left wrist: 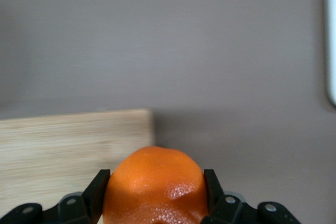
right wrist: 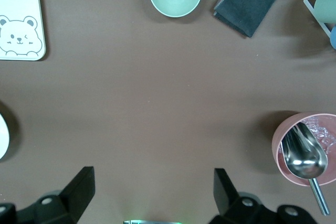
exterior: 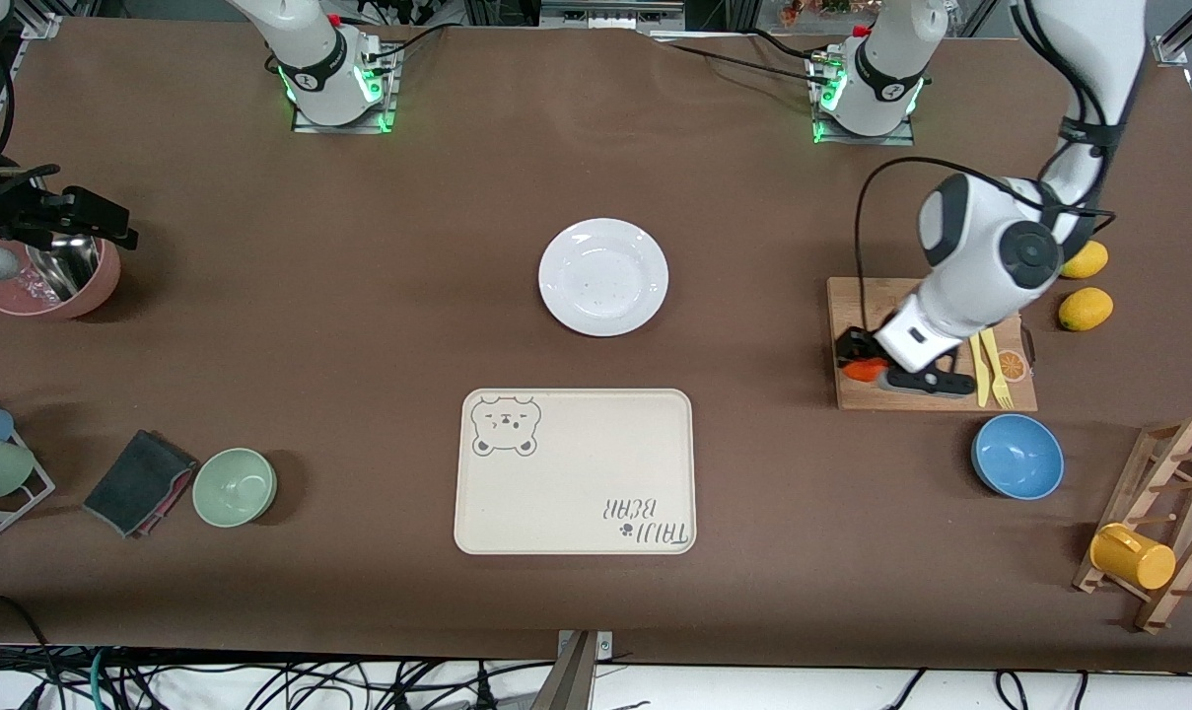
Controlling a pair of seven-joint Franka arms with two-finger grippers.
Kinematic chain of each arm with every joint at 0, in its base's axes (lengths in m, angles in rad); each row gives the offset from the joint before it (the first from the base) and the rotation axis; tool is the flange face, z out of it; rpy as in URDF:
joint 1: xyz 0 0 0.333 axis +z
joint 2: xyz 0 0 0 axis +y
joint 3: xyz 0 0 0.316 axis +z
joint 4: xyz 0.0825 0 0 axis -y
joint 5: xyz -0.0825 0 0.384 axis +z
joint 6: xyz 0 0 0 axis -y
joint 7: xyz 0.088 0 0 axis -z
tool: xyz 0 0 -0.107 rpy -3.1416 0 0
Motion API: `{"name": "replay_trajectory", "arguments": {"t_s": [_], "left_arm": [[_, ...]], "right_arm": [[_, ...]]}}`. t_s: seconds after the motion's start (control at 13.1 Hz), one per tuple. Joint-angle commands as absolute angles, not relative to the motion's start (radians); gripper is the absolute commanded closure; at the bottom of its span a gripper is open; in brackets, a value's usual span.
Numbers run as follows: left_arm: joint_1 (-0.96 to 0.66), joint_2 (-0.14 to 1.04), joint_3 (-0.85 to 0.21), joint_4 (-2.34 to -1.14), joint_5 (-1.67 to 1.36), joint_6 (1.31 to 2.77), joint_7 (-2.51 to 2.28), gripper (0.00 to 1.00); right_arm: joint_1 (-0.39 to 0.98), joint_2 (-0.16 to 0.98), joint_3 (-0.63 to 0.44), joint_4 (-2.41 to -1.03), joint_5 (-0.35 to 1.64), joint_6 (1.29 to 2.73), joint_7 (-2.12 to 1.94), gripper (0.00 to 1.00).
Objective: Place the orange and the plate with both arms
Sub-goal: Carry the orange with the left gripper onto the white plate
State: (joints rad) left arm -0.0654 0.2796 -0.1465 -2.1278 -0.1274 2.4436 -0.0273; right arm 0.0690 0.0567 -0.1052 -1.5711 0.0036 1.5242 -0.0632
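Left gripper is squeezing the orange in the air above the cutting board; right gripper is waiting with fingers spread by the pink bowl holding a scoop.

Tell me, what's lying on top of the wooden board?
The orange is in the air above it, pinched by the left gripper. A yellow knife and fork lie there. The arm covers part of the board.
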Motion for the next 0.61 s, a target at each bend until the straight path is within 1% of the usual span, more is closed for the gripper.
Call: {"name": "replay_trajectory", "arguments": {"t_s": [0.0,0.15,0.31,0.53], "left_arm": [[-0.086,0.264,-0.236,-2.122,-0.193,2.425,-0.121,1.00],[-0.119,0.270,-0.311,-2.094,-0.218,2.425,-0.278,1.00],[-0.149,0.279,-0.386,-2.092,-0.212,2.427,-0.441,1.00],[-0.248,0.314,-0.405,-2.088,-0.210,2.439,-0.534,1.00]], "right_arm": [[0.069,0.060,-0.106,-1.551,0.015,1.505,-0.074,0.00],[0.069,0.060,-0.106,-1.551,0.015,1.505,-0.074,0.00],[0.069,0.060,-0.106,-1.551,0.017,1.503,-0.074,0.00],[0.067,0.060,-0.109,-1.552,0.017,1.502,-0.075,0.00]]}}
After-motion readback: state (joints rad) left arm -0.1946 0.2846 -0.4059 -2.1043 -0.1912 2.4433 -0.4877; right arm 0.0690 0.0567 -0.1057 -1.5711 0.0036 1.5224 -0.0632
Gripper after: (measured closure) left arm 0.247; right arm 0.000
